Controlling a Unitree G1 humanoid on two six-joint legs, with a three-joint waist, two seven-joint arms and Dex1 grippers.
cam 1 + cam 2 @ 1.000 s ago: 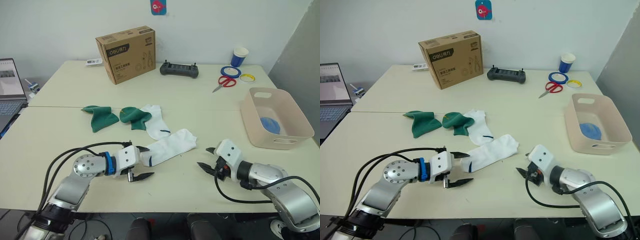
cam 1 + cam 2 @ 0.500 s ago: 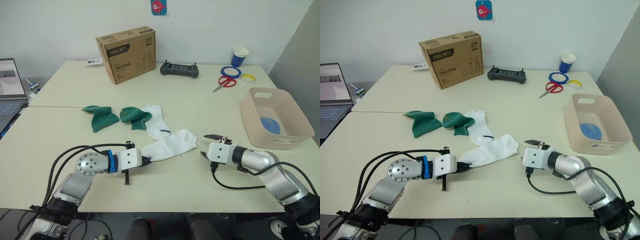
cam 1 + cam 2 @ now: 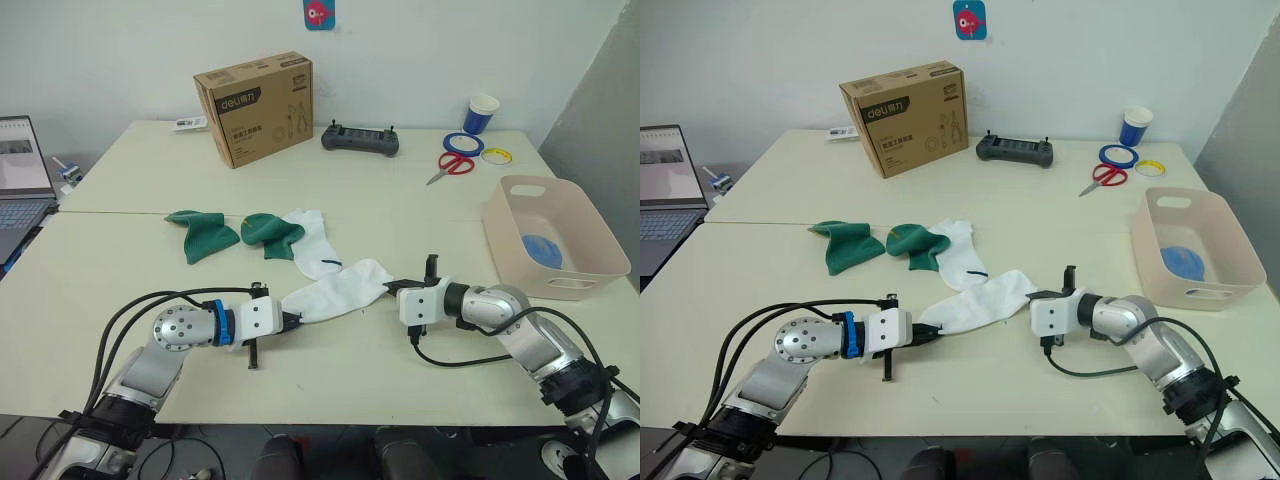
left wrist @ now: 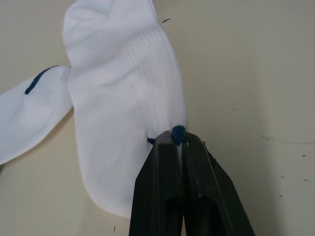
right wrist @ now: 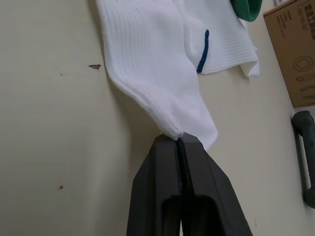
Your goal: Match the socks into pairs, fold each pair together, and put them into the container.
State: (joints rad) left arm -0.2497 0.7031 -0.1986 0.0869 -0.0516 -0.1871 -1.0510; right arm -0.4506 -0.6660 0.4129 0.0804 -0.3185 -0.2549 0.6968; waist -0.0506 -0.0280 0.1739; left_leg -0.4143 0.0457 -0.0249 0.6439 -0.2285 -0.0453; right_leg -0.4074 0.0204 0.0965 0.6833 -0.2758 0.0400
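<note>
Even, soft light from overhead fills the room, bright without harshness. The pale desk [image 3: 400, 200] shows no glare. Shadows are faint and short: a thin dark line sits under the cardboard box [image 3: 254, 106] at upper left of the frame, another under the tub [image 3: 548, 236] at right. The head views are sharp across the frame. In the wrist views the black fingers [image 4: 170, 196] at the bottom edge look slightly soft; the white sock [image 4: 123, 98] is crisp.
</note>
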